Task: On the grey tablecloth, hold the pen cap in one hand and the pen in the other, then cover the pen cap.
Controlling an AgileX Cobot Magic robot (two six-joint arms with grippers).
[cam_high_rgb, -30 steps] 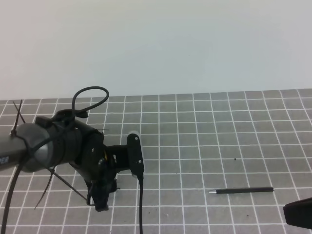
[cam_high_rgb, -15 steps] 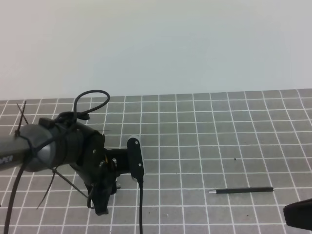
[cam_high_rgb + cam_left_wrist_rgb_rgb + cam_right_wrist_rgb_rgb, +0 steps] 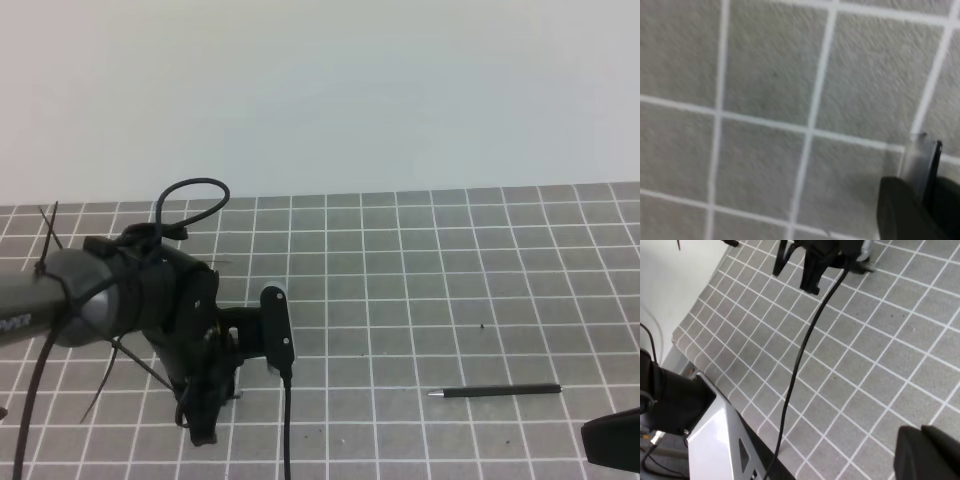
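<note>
The grey tablecloth [image 3: 420, 280] covers the table. The pen [image 3: 495, 391] lies flat on it at the right, silver tip pointing left. My left gripper [image 3: 200, 425] points down at the cloth on the left, the pen cap between its fingers. The left wrist view shows gridded cloth [image 3: 765, 100] very close and two dark fingers [image 3: 905, 210]. The pen cap shows between them, clear with a dark clip. My right gripper [image 3: 612, 440] is a dark shape at the lower right corner, near the pen but apart from it. One of its fingers [image 3: 925, 455] shows.
A black cable [image 3: 287, 430] hangs from the left wrist camera [image 3: 277, 330] down to the front edge. The cloth's front left edge [image 3: 690, 340] and a white robot base [image 3: 725, 440] show in the right wrist view. A pale wall stands behind the table.
My left arm has shifted slightly right and its gripper has sunk a little toward the cloth. The pen and the right gripper have not moved.
</note>
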